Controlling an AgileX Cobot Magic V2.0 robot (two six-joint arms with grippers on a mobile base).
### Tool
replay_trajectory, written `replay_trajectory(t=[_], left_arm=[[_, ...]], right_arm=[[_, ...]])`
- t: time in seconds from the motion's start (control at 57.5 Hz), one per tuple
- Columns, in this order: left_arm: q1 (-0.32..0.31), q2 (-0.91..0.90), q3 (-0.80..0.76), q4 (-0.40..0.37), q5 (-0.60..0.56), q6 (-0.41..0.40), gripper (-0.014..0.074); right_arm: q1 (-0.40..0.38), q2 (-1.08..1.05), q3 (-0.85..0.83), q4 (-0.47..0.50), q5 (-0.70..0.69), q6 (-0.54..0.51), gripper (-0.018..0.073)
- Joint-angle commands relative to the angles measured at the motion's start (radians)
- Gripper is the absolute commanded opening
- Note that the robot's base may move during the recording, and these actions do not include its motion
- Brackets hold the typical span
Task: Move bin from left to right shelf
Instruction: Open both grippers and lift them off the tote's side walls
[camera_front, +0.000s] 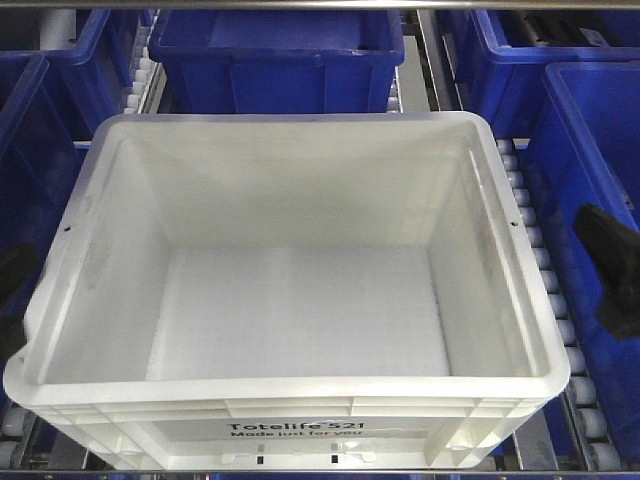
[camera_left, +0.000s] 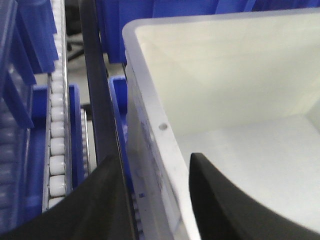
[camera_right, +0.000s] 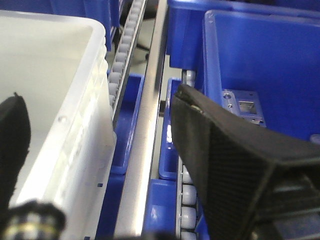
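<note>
Now both hands, left hand (camera_left: 150, 200) and right hand (camera_right: 100, 165), straddle the bin (camera_front: 290, 300) side walls unclenched on the roller lane (camera_front: 545, 270); close evenly on both rims before lifting.

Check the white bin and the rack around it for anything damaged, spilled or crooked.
Nothing stands out. The white bin is empty and sits square in its lane of rollers, with no visible cracks. Only faint scuff marks show on its inner right wall.
</note>
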Motion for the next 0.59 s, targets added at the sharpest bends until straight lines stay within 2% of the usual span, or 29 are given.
replay_trajectory(t=[0.0,0.122,0.278,0.574], left_arm=[[-0.002,-0.124,0.030,-0.010,-0.067,0.004,0.0323],[-0.002,-0.305,0.097,-0.010,-0.047,0.016,0.0323],[-0.002,-0.437,0.117,-0.008,-0.053,0.018,0.0323],[-0.002,-0.457,0.124,-0.008,-0.068,0.018,0.0323]], right_arm=[[-0.006,-0.088,0.028,-0.002,-0.086,-0.013,0.0533],[-0.006,-0.226,0.095,-0.003,-0.079,-0.019,0.0533],[-0.006,-0.323,0.135,-0.003,-0.030,-0.040,0.0533],[-0.006,-0.332,0.144,-0.003,-0.060,-0.043,0.0533]])
